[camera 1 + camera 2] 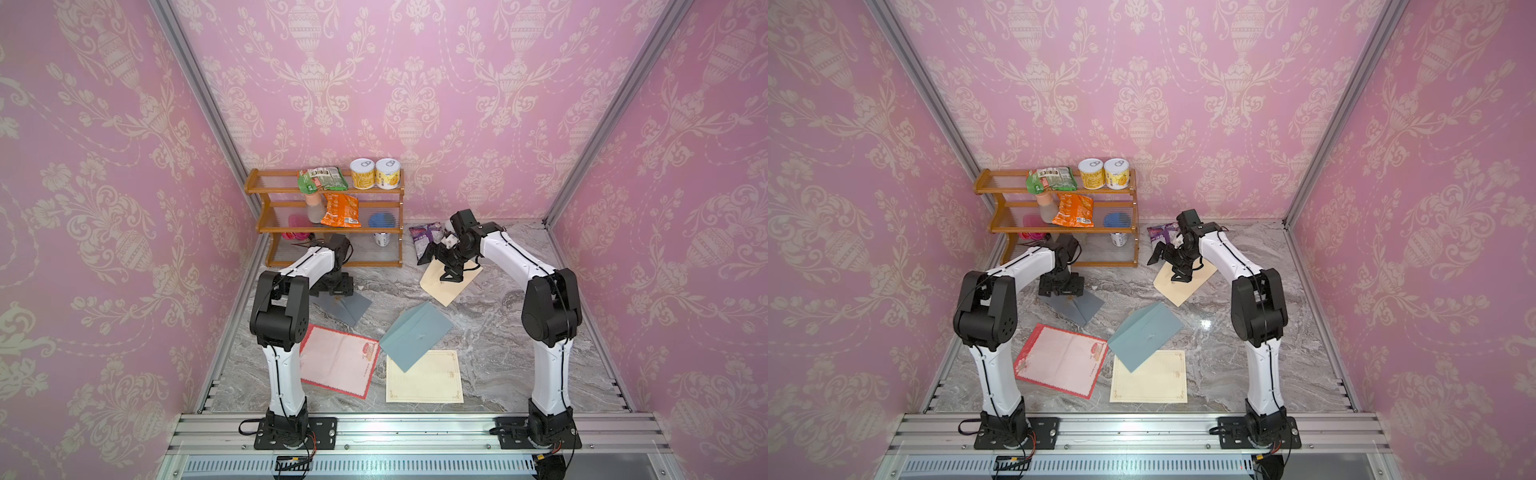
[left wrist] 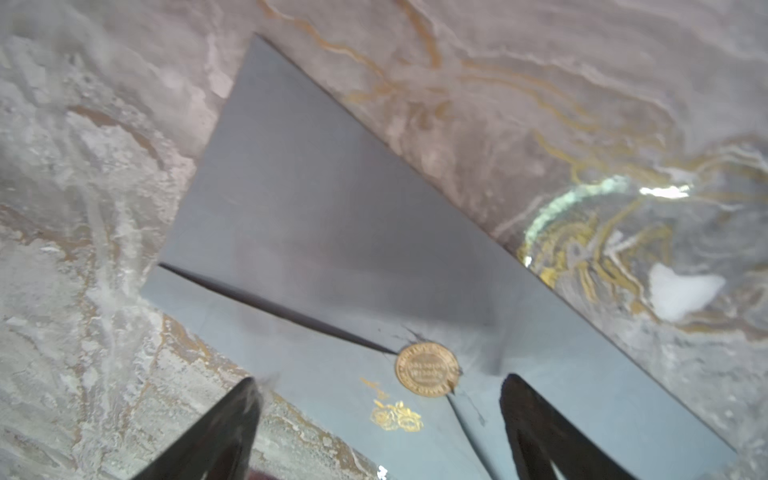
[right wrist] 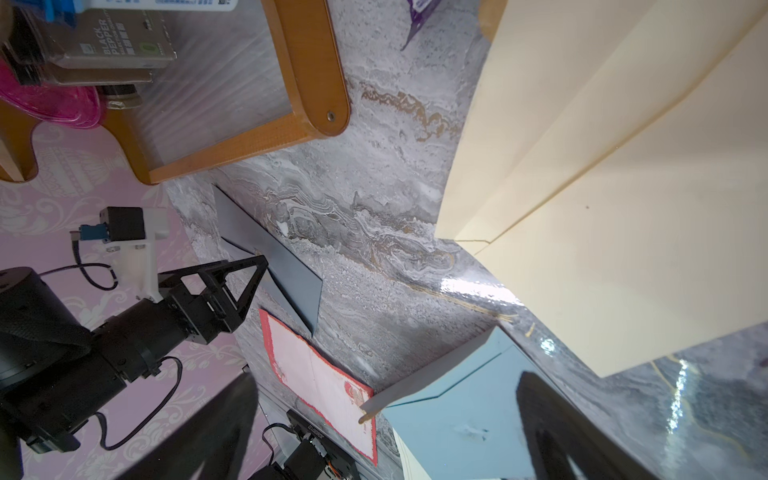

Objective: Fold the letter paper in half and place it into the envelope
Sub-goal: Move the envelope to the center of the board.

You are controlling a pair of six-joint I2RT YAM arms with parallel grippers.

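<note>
The red-bordered pink letter paper [image 1: 338, 359] lies flat and open on the grey marble tabletop [image 1: 490, 332] near the left arm's base, beside a gold-bordered cream sheet [image 1: 428, 380]. The left wrist view catches the round gold seal [image 2: 428, 370] on the dark grey envelope [image 2: 332, 228], with the left gripper [image 2: 380, 380] spread wide over it, empty. The right gripper [image 3: 386, 376] is the same, wide and empty by the cream envelope [image 3: 623, 208].

My screens show: walls [image 1: 374, 83], pink with a cream damask of urns and flowers. Table [image 1: 498, 332], grey marble; the left wrist view shows me gold veining in it. Pink sheet [image 1: 336, 359], pale, with a red scalloped border. Cream sheet [image 1: 432, 382], with a gold ornamental border. Light blue envelope [image 1: 415, 334], plain. Dark grey envelope [image 2: 311, 208], bearing a gold seal [image 2: 428, 369]. Cream envelope [image 1: 449, 291], plain. Shelf [image 1: 274, 190], orange-brown wood.
</note>
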